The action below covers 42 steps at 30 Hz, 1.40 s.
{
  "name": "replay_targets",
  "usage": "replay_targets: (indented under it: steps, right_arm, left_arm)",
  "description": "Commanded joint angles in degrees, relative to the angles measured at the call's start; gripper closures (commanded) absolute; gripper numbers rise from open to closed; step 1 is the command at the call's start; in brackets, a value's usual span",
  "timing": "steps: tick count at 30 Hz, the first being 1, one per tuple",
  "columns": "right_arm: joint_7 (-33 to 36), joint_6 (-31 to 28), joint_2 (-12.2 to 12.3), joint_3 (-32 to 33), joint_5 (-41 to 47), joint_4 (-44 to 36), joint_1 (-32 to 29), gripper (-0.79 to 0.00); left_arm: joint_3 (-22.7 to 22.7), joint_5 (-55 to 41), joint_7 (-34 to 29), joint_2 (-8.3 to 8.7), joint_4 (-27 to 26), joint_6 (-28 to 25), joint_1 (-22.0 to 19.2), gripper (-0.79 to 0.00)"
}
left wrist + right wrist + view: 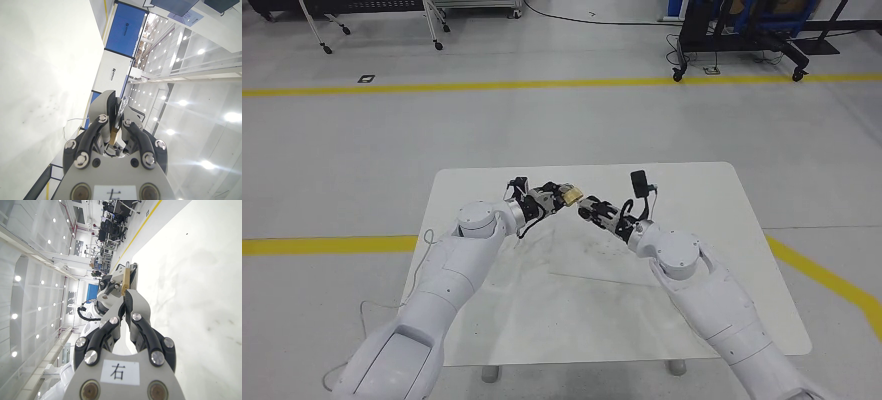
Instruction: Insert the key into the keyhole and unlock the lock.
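Top view: the white rectangular table [722, 300] with rounded corners stood on a grey floor crossed by yellow lines [542, 86]. Both arms met above its far-central part, nearer the far edge than the near one. Bare tabletop lay open on either side and toward the robot. The left gripper [568, 193] was clamped on the small brass padlock with a silver shackle [574, 195], held above the table surface. The right gripper [587, 208] sat just beside it, tip to tip.

Left wrist view: the padlock's brass body [114, 135] lay at the fingertips, away from the palm, and the shackle [123, 104] ran upward in the view.

Right wrist view: the padlock [125, 279] appeared edge-on, its shackle at the far end. The right gripper's pads [130, 302] were pressed together, their tips touching the brass body's near end. Whether anything lay between the pads could not be told. The table's rounded corner [135, 255] showed beyond.
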Motion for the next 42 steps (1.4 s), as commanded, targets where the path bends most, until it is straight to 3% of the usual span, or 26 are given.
replay_targets:
  steps: [1, 7, 8, 9, 11, 12, 13, 18, 31, 40, 41, 42]
  right_arm:
    - [-0.3, 0.1, -0.1, 0.0, 0.0, 0.1, 0.1, 0.000]
    - [-1.1, 0.0, -0.5, -0.5, -0.1, 0.7, 0.7, 0.000]
    - [-1.2, -0.1, -0.6, -0.5, -0.1, 0.8, 0.8, -0.009]
    - [-1.2, -0.2, -0.6, -0.6, -0.1, 0.9, 0.9, -0.074]
    - [-0.9, -0.6, -0.8, -0.6, 0.2, 1.2, 1.1, -0.323]
    - [-0.9, -1.0, -0.8, -0.3, 0.5, 1.3, 1.1, -0.517]
    - [-0.9, -1.3, -0.8, -0.1, 0.7, 1.3, 1.1, -0.785]
    - [4.0, -6.2, -0.5, 2.4, 4.9, 0.7, -0.1, -0.785]
    - [4.1, -6.4, -0.5, 2.3, 5.6, 0.5, -0.4, -0.785]
    - [17.4, -6.9, -0.4, 6.0, 22.1, 2.7, -1.5, -0.785]
    - [18.6, -6.7, -0.3, 6.4, 23.4, 3.0, -1.6, -0.536]
    - [19.7, -6.4, -0.3, 6.8, 24.6, 3.1, -1.6, -0.379]
  left_arm:
    - [0.0, 0.1, -0.1, -0.02, 0.0, 0.1, 0.0, 0.000]
    - [-0.3, 0.3, -0.5, -0.09, 0.0, -0.1, 0.1, 0.000]
    - [-0.3, 0.2, -0.7, -0.10, 0.0, -0.1, 0.1, 0.000]
    - [-0.4, 0.1, -0.8, -0.11, 0.0, -0.1, 0.1, 0.000]
    - [-0.6, -0.3, -1.1, -0.14, 0.1, 0.0, 0.2, 0.000]
    - [-0.8, -0.8, -1.4, -0.16, 0.1, 0.0, 0.2, 0.000]
    - [-1.1, -1.3, -1.6, -0.17, 0.2, 0.1, 0.2, 0.000]
    - [-2.0, -2.9, -2.9, -0.18, 0.2, -0.5, 0.3, 0.000]
    - [-2.4, -4.3, -5.6, -0.56, 0.2, -2.8, 0.3, 0.000]
    - [-2.2, -3.9, -6.9, -0.97, 0.2, -7.3, 0.2, 0.000]
    - [-2.2, -3.6, -6.8, -0.99, 0.2, -7.9, 0.2, 0.000]
    - [-2.2, -3.5, -6.8, -1.02, 0.1, -8.5, 0.2, 0.000]
